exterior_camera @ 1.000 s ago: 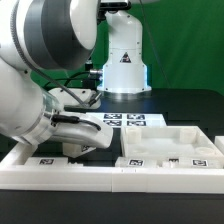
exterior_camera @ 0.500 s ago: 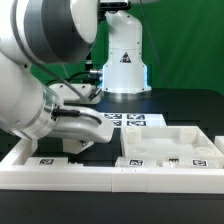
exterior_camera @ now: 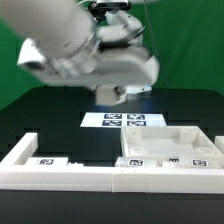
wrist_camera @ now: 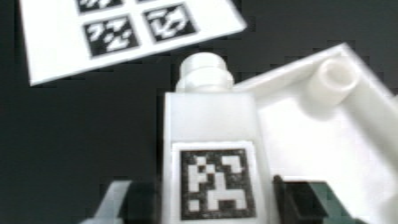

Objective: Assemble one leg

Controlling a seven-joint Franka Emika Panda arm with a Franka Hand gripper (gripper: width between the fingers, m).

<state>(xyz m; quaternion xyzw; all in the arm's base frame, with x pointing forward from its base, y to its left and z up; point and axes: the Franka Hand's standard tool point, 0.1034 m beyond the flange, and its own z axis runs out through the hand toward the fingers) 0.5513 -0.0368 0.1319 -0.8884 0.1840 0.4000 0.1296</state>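
The leg (wrist_camera: 210, 130) is white with a black-and-white square tag on its side, the marker board (wrist_camera: 134, 30) white with black-and-white tags, the panel (wrist_camera: 329, 95) beside it white, the table (exterior_camera: 50, 115) beneath it black, and the backdrop (exterior_camera: 190, 50) behind it green.

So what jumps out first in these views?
In the wrist view, the tagged leg fills the picture, held in the gripper, its pin end toward the panel corner. In the exterior view, the blurred arm fills the top, with the marker board mid-table below it.
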